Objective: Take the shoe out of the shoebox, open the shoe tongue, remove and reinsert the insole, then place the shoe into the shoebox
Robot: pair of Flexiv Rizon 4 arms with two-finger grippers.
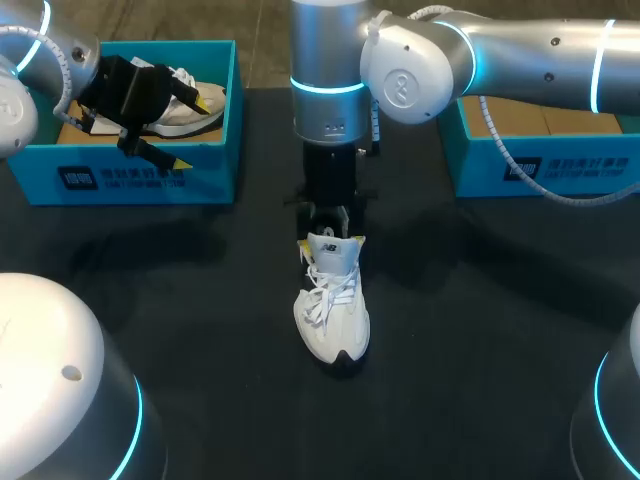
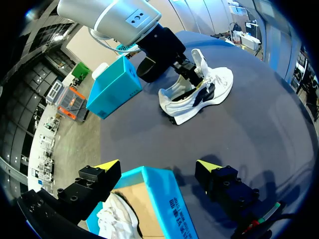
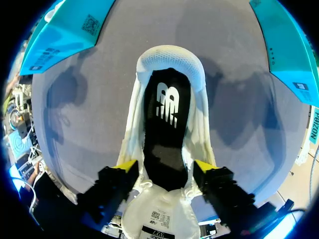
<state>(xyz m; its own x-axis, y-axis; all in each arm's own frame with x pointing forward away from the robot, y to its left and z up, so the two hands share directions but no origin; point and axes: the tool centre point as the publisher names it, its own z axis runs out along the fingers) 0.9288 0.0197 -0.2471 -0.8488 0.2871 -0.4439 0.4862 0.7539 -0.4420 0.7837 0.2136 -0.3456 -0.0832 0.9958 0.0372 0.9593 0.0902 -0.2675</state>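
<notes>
Right gripper [image 1: 333, 228]: pointed straight down over the heel end of the white shoe [image 1: 335, 310]. Fingers were spread wide, with one yellow tip at each side of the shoe's collar. In the right wrist view the tips [image 3: 127, 167] lay against the outer edges of the opening. Contact could not be confirmed from that angle, so it is logged as unclenched with nothing lifted.

The tongue [image 3: 154, 219] was folded forward toward the laces, under the gripper. The black insole [image 3: 167, 129] lay flat inside the shoe and showed between the fingers as far as the heel cup.

Left gripper [image 1: 194, 131]: over the left shoebox [image 1: 210, 175] at the table's far left. Fingers were fully apart and straddled the box's front wall. One tip was inside, above a second white shoe [image 1: 185, 115], and the other was outside the wall. It was released and gripped nothing.

Shoe position: upright on its sole near the middle of the dark table [image 1: 480, 330], toe toward the near edge and heel toward the far edge.

Room: the shoe was well apart from the left shoebox and from the right shoebox [image 1: 540, 165] at the far right. Bare tabletop showed on both sides of the shoe and ahead of the toe. The right arm crossed above the right shoebox's far side.
</notes>
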